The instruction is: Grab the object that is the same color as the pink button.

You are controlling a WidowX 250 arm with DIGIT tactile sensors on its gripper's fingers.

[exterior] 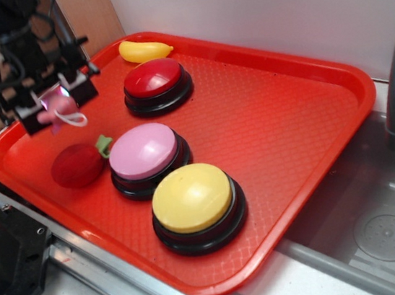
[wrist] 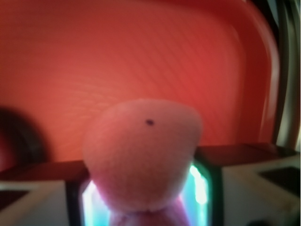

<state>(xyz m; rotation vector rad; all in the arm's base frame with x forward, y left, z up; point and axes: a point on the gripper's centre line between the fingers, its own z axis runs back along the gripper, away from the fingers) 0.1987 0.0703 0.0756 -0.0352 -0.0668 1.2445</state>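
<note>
The pink plush toy (exterior: pixel 57 106) is pinched in your hand (exterior: pixel 53 102), held above the far left corner of the red tray (exterior: pixel 289 121), its white string loop (exterior: pixel 74 121) dangling below. In your wrist view the toy (wrist: pixel 143 150) bulges between the fingers (wrist: pixel 235 183), clear of the tray floor. Your pink button (exterior: pixel 143 151) sits mid-tray, between the red button (exterior: pixel 154 78) and the yellow button (exterior: pixel 192 197), with the plush strawberry (exterior: pixel 77 165) just beside it.

White wall (exterior: pixel 274 6), steel sink (exterior: pixel 383 232) beside counter.
</note>
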